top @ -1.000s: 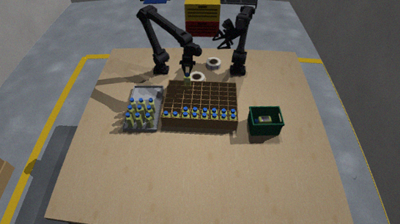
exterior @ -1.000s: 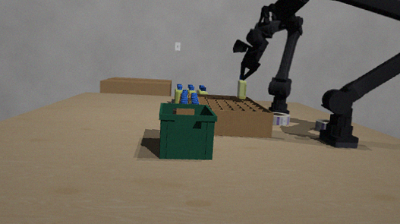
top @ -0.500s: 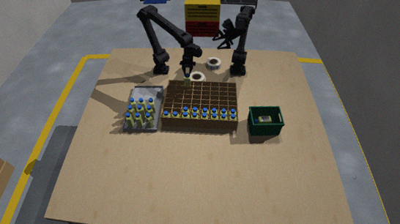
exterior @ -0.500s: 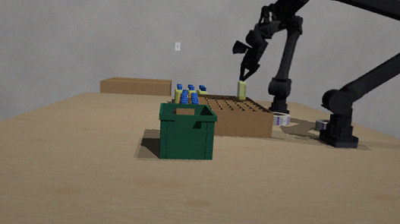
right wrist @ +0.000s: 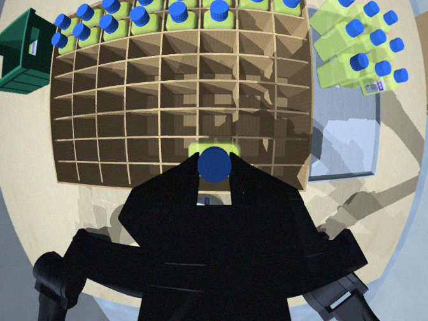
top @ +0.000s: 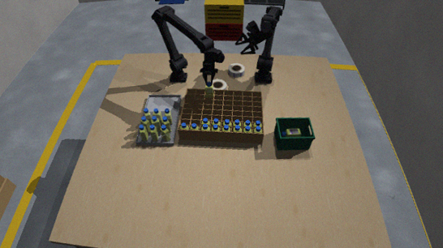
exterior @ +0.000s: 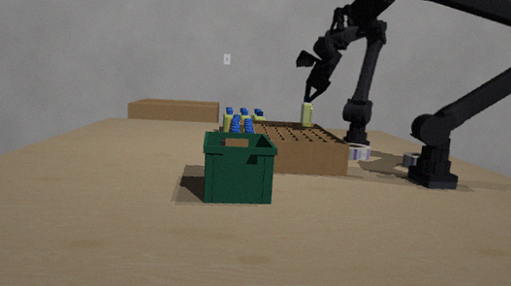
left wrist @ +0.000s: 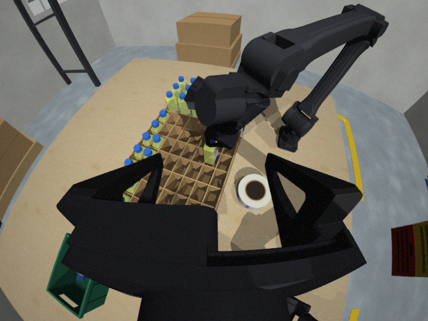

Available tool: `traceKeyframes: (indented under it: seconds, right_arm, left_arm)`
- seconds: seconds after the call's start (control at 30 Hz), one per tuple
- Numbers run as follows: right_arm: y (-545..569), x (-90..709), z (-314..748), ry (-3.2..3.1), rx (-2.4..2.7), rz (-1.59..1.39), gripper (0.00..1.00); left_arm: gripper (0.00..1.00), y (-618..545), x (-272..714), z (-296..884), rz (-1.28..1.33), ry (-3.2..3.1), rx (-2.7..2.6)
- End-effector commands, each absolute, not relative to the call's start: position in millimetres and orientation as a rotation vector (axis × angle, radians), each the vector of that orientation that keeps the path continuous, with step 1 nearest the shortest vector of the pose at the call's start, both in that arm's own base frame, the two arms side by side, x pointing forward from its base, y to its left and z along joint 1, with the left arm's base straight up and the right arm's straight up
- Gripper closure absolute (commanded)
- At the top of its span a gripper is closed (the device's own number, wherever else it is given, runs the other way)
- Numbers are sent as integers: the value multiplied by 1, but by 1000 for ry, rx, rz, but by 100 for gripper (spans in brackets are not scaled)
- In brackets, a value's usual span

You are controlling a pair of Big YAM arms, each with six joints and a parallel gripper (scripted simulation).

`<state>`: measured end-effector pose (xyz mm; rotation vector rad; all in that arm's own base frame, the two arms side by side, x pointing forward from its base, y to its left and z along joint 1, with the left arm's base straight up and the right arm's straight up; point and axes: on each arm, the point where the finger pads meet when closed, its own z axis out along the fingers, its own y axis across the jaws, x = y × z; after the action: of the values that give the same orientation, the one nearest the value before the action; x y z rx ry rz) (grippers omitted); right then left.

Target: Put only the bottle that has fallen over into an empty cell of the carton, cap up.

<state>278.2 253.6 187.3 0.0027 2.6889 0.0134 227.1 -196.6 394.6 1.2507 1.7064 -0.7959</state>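
Grey walls enclose a wooden table (top: 228, 188) (exterior: 128, 225) (left wrist: 79, 103) (right wrist: 27, 144). Pickup appears complete: the right gripper (top: 209, 80) (exterior: 309, 100) (left wrist: 209, 141) (right wrist: 214, 158) clamps the bottle (top: 209, 90) (exterior: 307, 114) (left wrist: 209, 153) (right wrist: 214, 146) by its cap, upright above the carton (top: 220, 137) (exterior: 317, 159) (left wrist: 226, 179) (right wrist: 181, 138). The left gripper (top: 242, 47) (left wrist: 214, 158) stands open. Insertion into an empty cell and release remain.

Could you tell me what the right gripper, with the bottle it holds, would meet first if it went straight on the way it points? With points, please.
Probably the carton (top: 223, 138) (exterior: 314, 159): the right gripper (top: 209, 83) (exterior: 308, 100) (right wrist: 214, 158) points down over its cells. Whether the bottle would clear the dividers is unclear.
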Motion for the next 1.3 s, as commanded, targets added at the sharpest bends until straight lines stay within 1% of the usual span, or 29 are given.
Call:
traceKeyframes:
  seconds: [0.0,0.73,0.87,1.27]
  right_arm:
    - [268,290,220,2620,42,115,80]
    - [263,282,207,2634,44,100,80]
    - [253,272,191,2661,1,50,80]
    - [258,279,203,2644,16,77,80]
  left_arm:
    - [0,-197,230,407,-782,1674,1250]
    - [0,-197,230,407,-782,1674,1250]
    - [0,-197,230,407,-782,1674,1250]
    - [0,-197,230,407,-782,1674,1250]
